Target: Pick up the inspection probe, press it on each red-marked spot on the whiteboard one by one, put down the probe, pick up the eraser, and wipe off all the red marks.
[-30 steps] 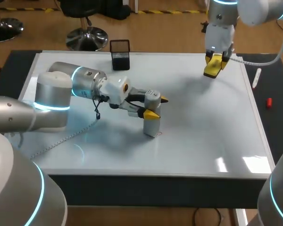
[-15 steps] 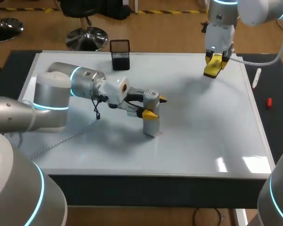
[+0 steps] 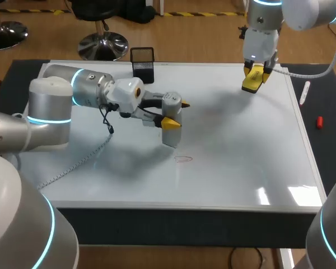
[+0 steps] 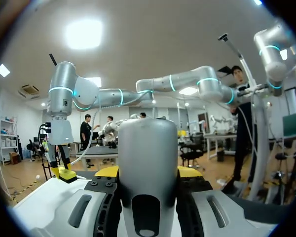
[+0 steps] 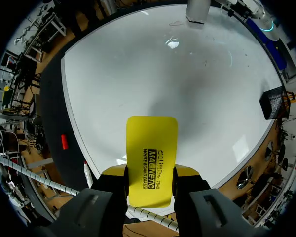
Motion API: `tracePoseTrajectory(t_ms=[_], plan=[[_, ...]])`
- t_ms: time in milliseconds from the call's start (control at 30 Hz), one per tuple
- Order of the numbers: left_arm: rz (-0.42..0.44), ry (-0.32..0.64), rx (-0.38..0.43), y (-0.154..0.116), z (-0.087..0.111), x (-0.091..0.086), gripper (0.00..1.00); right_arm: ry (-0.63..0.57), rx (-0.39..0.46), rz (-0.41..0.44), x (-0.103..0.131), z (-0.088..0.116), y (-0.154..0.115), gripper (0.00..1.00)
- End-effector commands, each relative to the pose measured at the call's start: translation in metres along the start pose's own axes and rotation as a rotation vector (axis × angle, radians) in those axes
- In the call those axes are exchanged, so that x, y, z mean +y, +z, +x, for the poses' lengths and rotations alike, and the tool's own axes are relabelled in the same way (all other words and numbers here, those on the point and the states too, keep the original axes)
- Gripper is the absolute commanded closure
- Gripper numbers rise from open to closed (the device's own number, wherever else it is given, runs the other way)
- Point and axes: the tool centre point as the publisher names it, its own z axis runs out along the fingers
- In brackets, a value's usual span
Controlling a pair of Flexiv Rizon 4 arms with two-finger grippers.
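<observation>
White board (image 3: 241, 151): lies flat on the dark surface (image 3: 328, 154) and covers most of it; it is the face to be pressed and then wiped.
Red mark (image 3: 183, 158): one small drawn loop near the board's middle; other small marks can be made out.
Probe (image 3: 171, 134): pale grey cylinder, held near upright, with its lower end just beside the red mark on the far side. It is clear of the board.
Left gripper (image 3: 175, 112): closed on the probe's upper half, one yellow tip on each side. The sideways hold leaves the lower end free, which suits pressing down.
Eraser (image 5: 151, 158): flat yellow block, carried flat-side out between the right fingers.
Right gripper (image 5: 150, 171): clamped on the eraser above the board's far right corner, well apart from the probe. Judged to be parked clear of the left arm with the eraser ready.
Step, as judged: probing stage; wiping not begun, since the mark is still on the board.
Pen cup (image 3: 142, 64): black mesh, upright at the board's far edge; what it holds, if anything, cannot be made out.
Marker pen (image 3: 305, 92): white, lying off the board's right edge.
Red piece (image 3: 320, 121): small, on the surface near the marker pen.
</observation>
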Motion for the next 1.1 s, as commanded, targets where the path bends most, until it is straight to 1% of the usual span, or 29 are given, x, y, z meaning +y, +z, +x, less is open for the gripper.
tracePoseTrajectory(t_ms=[33,233,400,467,567,733,933,1100], plan=[[-0.018,0.012,-0.035,-0.022,-0.001,-0.013,1.00,-0.002,0.004,0.001,-0.001,0.000,-0.001,1.00],[-0.042,0.038,-0.111,-0.063,-0.018,-0.026,1.00,-0.002,0.004,0.001,-0.001,0.000,-0.001,1.00],[-0.037,0.056,-0.170,-0.103,-0.032,-0.033,1.00,-0.002,0.004,0.001,-0.001,0.000,-0.001,1.00],[-0.051,0.064,-0.175,-0.118,-0.037,-0.035,1.00,-0.002,0.004,0.001,-0.001,0.000,-0.001,1.00],[-0.063,0.063,-0.210,-0.142,-0.045,-0.037,1.00,-0.002,0.004,0.001,-0.001,0.000,-0.001,1.00],[-0.045,0.077,-0.232,-0.176,-0.057,-0.039,1.00,-0.002,0.004,0.001,-0.001,0.000,-0.001,1.00],[-0.058,0.076,-0.269,-0.203,-0.068,-0.039,1.00,-0.002,0.004,0.001,-0.001,0.000,-0.001,1.00],[-0.065,0.073,-0.281,-0.217,-0.072,-0.037,1.00,-0.002,0.004,0.001,-0.001,0.000,-0.001,1.00]])
